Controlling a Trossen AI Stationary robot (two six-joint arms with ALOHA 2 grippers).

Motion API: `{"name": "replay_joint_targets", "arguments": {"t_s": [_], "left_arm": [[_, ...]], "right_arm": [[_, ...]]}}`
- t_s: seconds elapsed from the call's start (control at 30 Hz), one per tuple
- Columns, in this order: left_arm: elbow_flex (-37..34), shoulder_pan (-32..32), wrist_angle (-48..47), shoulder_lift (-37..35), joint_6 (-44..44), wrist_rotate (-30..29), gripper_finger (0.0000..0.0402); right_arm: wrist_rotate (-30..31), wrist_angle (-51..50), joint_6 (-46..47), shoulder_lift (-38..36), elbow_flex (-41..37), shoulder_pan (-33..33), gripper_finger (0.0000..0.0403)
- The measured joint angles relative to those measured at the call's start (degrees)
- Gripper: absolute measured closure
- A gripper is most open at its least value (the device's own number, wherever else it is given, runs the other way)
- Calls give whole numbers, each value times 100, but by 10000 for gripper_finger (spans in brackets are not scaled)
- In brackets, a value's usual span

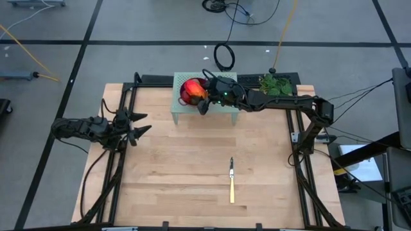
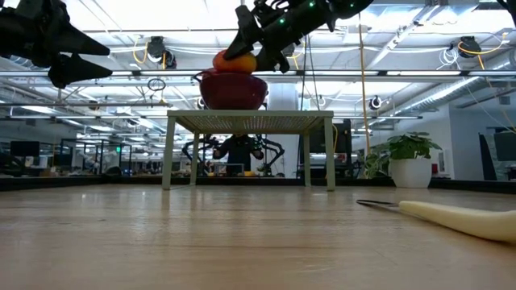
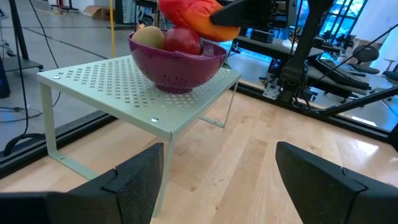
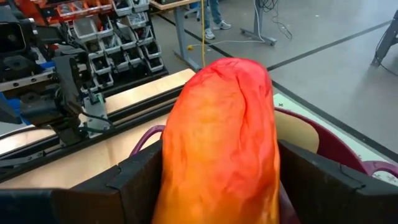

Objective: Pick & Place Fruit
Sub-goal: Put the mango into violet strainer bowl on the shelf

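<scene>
The right hand [image 1: 204, 97], at twelve o'clock on the surface [image 1: 192, 173], straddles the mango [image 4: 221, 149] over the bowl [image 3: 177, 65] with jaws wide, seemingly releasing it among the other fruit, while the left hand [image 1: 138, 125] waits open at nine o'clock, the rack's [image 3: 106, 84] right edge partly covered by the right arm.

colander bowl [image 4: 323, 149] mostly hidden behind oblong fruit [image 4: 224, 149], knife [image 2: 451, 216] cropped

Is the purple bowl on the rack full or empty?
Full: the bowl holds fruit heaped above its rim, with a red-orange fruit on top between the right gripper fingers.
</scene>
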Motion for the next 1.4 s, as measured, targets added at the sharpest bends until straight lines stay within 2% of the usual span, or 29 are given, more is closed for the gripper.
{"name": "replay_joint_targets", "arguments": {"t_s": [0.53, 1.4], "left_arm": [[0, 0, 1, 0, 0, -1, 92], [0, 0, 2, 0, 0, -2, 92]], "right_arm": [[132, 360, -109, 0, 0, -67, 115], [127, 315, -272, 0, 0, -61, 115]]}}
